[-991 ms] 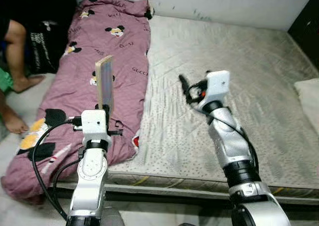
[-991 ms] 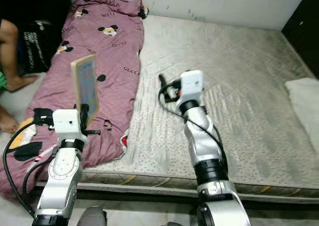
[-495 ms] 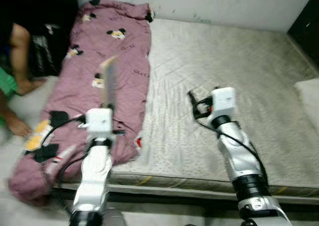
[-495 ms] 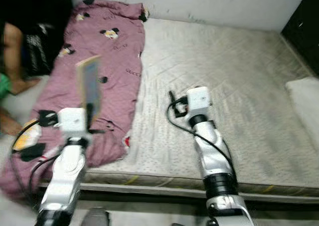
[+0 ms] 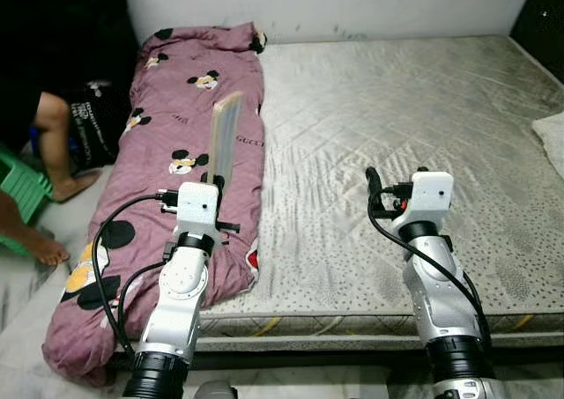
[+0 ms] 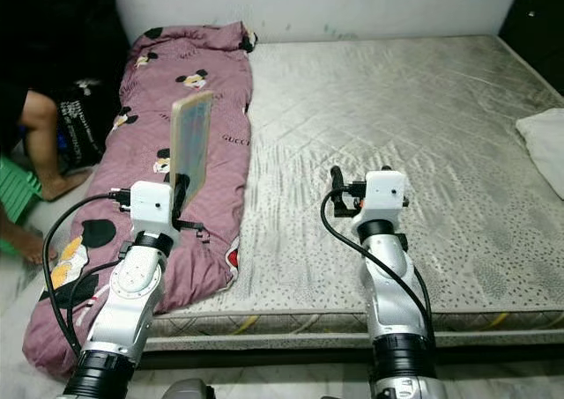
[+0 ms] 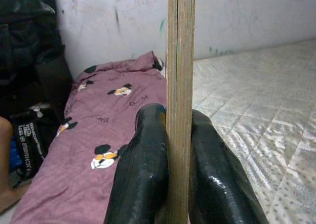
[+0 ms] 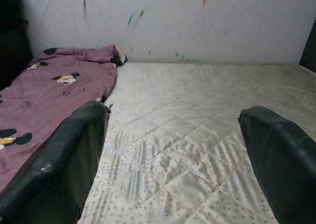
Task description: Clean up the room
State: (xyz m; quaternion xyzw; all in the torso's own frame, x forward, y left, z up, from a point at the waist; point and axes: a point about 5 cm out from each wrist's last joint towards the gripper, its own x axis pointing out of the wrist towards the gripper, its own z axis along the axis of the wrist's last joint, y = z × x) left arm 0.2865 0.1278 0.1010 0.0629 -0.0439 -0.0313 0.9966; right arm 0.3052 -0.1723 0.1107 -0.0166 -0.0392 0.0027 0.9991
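Since 1 s ago the camera has pulled back & tilted: more of the wall and bed in view, right arm lower in frame, board held the same way throughout. Largest first: bare grey mattress [image 5: 397,135], w/ a pink cartoon-print blanket [image 5: 167,144] along its left side, spilling to the floor; a person's leg [image 5: 57,148] just beside that edge. Left gripper [image 7: 178,150] is clamped on a thin wooden board [image 6: 191,139], upright, edge-on, over the blanket. Right gripper [image 8: 173,150] hangs spread & empty over the mattress. Risks, imo: tall board levers in a narrow pinch, so a quick turn could twist it loose; swinging left could bring it near the person.
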